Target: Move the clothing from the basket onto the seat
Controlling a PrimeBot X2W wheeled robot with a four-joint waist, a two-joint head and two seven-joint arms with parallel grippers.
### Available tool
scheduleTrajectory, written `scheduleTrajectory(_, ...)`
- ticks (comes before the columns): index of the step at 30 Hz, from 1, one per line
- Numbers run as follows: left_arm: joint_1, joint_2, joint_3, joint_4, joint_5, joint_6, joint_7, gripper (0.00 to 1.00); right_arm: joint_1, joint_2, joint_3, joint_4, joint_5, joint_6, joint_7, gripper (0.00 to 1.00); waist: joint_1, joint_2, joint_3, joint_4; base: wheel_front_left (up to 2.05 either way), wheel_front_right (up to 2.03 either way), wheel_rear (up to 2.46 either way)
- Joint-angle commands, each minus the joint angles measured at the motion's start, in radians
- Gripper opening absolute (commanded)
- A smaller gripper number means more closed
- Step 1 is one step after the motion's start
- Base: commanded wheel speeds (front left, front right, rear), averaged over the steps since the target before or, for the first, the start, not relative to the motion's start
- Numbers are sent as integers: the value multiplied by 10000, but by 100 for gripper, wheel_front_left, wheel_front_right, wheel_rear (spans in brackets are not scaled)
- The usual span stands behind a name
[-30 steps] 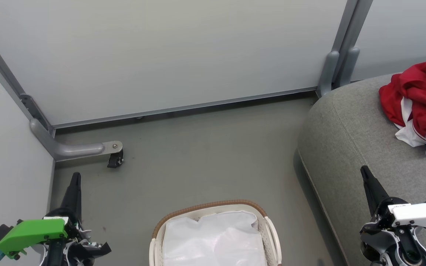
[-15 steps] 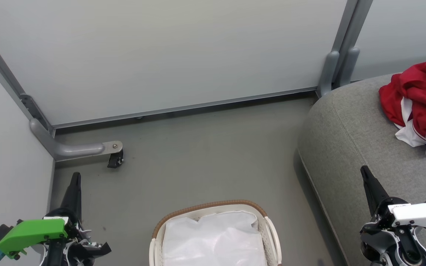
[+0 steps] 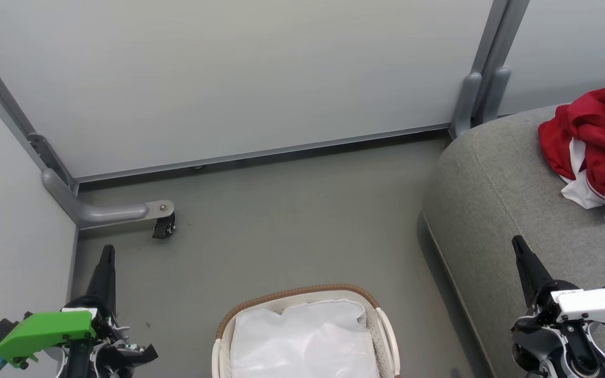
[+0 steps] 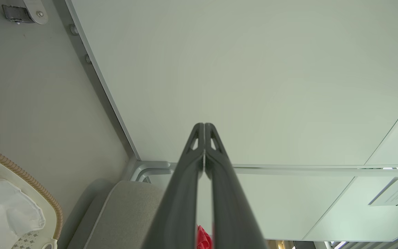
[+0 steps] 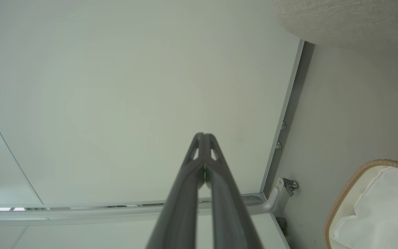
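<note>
Clothing [image 3: 594, 136] is a red-and-white heap on the seat [image 3: 491, 210], far right of and beyond the basket [image 3: 294, 291], well apart from it. Basket is on the floor [image 3: 281, 220], white liner [image 3: 302, 336] showing inside. Left gripper [image 3: 107, 251] is left of the basket, fingers pressed together, empty. Right gripper [image 3: 517, 241] is right of the basket, over the seat, fingers pressed together, empty. Caster [image 3: 164, 227] is beyond the basket, to its left.

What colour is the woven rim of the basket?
Brown, above white plastic sides. The basket shows best in the head view.
</note>
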Motion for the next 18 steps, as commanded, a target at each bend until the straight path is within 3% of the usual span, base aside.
scheduleTrajectory(1,-100,47,21,-15,-31,-60,31,0,-78,-59,-18,-38,35,0,28,0,0,-1,0,0,0,0,0)
scheduleTrajectory(18,-100,47,21,-16,-31,-59,31,0,-77,-59,-18,-38,35,0,27,0,0,-1,0,0,0,0,0)
